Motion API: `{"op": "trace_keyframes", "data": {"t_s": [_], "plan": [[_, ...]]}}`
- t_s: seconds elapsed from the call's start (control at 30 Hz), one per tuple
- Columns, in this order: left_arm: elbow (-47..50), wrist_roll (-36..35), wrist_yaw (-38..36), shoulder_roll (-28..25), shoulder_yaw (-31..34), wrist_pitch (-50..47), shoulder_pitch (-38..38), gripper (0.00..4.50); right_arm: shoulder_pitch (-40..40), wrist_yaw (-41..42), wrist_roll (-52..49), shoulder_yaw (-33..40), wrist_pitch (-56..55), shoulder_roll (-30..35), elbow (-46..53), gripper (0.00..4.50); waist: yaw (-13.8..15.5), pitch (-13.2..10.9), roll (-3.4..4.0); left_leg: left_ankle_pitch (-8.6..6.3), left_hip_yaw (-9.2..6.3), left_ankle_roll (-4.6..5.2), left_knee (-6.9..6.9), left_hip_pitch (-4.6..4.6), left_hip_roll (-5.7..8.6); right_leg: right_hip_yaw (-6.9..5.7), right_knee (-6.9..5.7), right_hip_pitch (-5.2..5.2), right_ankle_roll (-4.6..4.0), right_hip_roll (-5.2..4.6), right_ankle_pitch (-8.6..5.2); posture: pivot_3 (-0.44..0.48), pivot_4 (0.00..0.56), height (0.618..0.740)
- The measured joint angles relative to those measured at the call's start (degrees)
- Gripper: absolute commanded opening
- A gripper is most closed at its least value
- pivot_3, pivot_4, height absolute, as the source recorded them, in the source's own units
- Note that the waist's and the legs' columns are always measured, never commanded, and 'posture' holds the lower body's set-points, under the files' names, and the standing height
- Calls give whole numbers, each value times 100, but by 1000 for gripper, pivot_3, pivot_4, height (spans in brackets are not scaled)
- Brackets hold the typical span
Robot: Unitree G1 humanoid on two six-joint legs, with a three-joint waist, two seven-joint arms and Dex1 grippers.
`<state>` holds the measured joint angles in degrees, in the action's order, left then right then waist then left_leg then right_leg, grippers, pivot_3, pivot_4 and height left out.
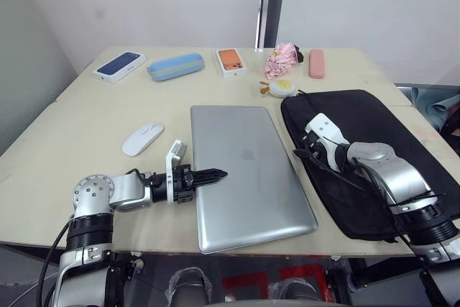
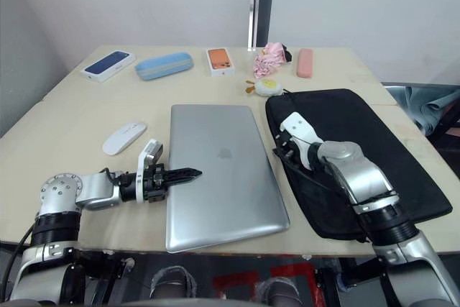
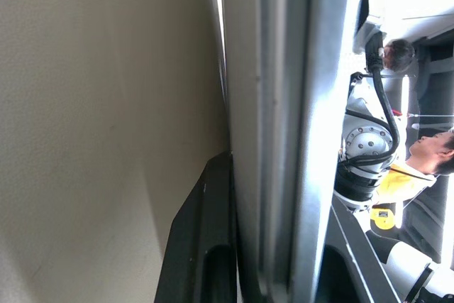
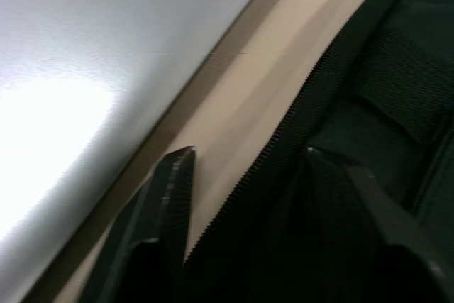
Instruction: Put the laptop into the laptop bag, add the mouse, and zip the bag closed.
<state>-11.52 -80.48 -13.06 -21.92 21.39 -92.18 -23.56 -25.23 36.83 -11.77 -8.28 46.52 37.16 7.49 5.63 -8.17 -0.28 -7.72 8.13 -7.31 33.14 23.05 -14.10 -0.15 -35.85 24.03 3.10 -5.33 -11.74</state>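
The left claw point(image 1: 213, 175) reaches in level from lower left, clamped on the laptop's point(image 1: 248, 170) left edge at frame centre. The right claw point(image 1: 305, 152), fingers parted, straddles the laptop bag's point(image 1: 381, 149) zip edge at right. The mouse point(image 1: 142, 138) lies left on open surface point(image 1: 86, 127).

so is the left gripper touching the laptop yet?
Touching. The left wrist view shows the laptop's edge between the left gripper's fingers, one below and one above, against it. The head views show the fingertips over its left edge.
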Motion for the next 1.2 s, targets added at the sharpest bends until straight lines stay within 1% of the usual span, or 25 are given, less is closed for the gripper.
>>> {"op": "trace_keyframes", "data": {"t_s": [0.07,0.13,0.17,0.47,0.57,0.63,0.77,1.03,1.17,1.2], "plan": [[4,-19,4,-3,-1,3,27,334,0,-10,20,25,-22,-1,-31,524,0,0,0,0,0,0,0,0,0,0,0,0,0,0,0,0,150,740],[6,-33,5,-3,-1,14,55,334,0,-16,61,27,-42,0,-40,62,-1,0,0,0,0,0,0,0,0,0,0,0,0,0,0,0,150,740],[6,-35,7,-3,-1,19,62,334,0,-21,93,28,-54,1,-44,23,-1,0,0,0,0,0,0,0,0,-1,0,0,0,0,0,0,150,740],[3,-108,82,-2,-5,29,62,334,1,-12,-24,186,53,-28,-83,23,1,0,0,0,0,1,2,0,0,0,-1,-1,1,0,1,0,150,740],[-11,-264,230,-1,-5,34,60,334,-2,1,-310,509,408,-155,-80,23,2,0,0,0,0,2,3,0,0,0,-2,0,2,0,1,0,150,740],[-152,-413,395,2,-7,60,20,334,-54,12,-666,852,838,-255,-75,23,5,0,0,0,0,2,4,0,0,1,-4,1,2,0,2,0,150,740],[-294,-585,583,2,-40,97,1,334,-194,25,-1072,1261,1318,-229,-18,23,12,0,0,1,0,1,7,0,0,2,-7,-1,6,0,4,0,150,740],[-144,-775,653,17,-213,436,3,334,-286,9,-1336,1336,1543,-197,-24,23,19,0,0,2,0,-1,9,0,-1,3,-9,1,13,1,8,0,150,740],[-255,-1284,828,-33,-344,566,-2,334,-374,-20,-1445,1457,1633,-197,-24,23,23,0,0,3,1,-2,9,0,0,4,-8,1,13,1,8,0,150,740],[-388,-1538,909,-84,-468,609,-9,334,-380,-27,-1494,1472,1677,-198,-24,23,29,0,0,3,0,-3,9,0,0,4,-9,1,13,1,8,0,150,740]]}}
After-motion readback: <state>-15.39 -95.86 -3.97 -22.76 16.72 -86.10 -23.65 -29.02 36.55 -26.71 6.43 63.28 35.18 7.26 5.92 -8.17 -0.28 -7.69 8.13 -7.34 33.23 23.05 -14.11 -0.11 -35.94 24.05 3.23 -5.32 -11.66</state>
